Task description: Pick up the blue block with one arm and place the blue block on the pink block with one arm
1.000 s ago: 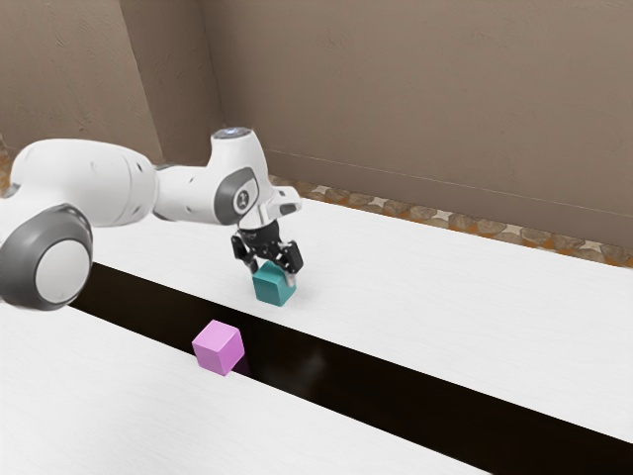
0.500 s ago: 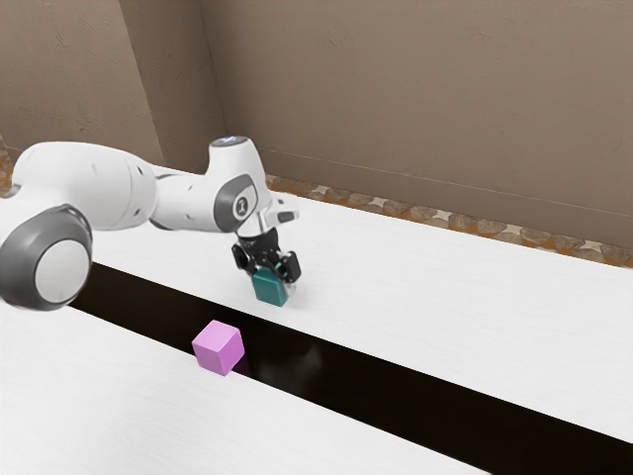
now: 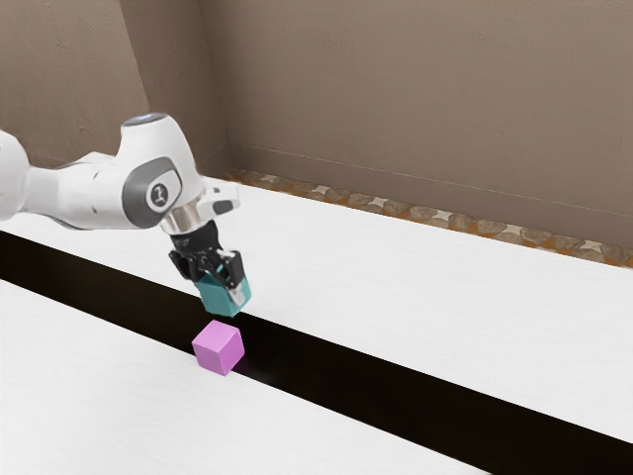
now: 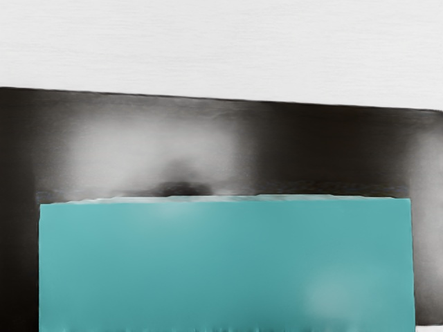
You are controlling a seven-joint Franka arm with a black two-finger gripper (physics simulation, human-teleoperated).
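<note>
From the exterior view, I have the gripper point(image 3: 219, 280) closed on the blue block point(image 3: 226, 295). The two black fingers pinch it from opposite sides, only as far apart as the block is wide. The block hangs clear of the desk point(image 3: 465, 287), slightly tilted. It is just above the pink block point(image 3: 218, 347) and a little toward the exterior view's right of it, and the two are apart. The pink block sits on the desk at the near edge of the dark strip point(image 3: 415, 406) that crosses the desk from side to side.

In the wrist view, the blue block point(image 4: 225, 266) sits right under my hand. Past it lie the dark strip point(image 4: 208, 131) and then the white desk point(image 4: 208, 41).

I judge the carry nearly done and the placing about to start. To do it well, I would nudge the hand toward the exterior view's left until the blue block is centred over the pink one. I would also level the tilt so the faces meet flat, then come down slowly. I would release only once the blocks touch, since an off-centre or early release could let the blue block slide off onto the strip.
</note>
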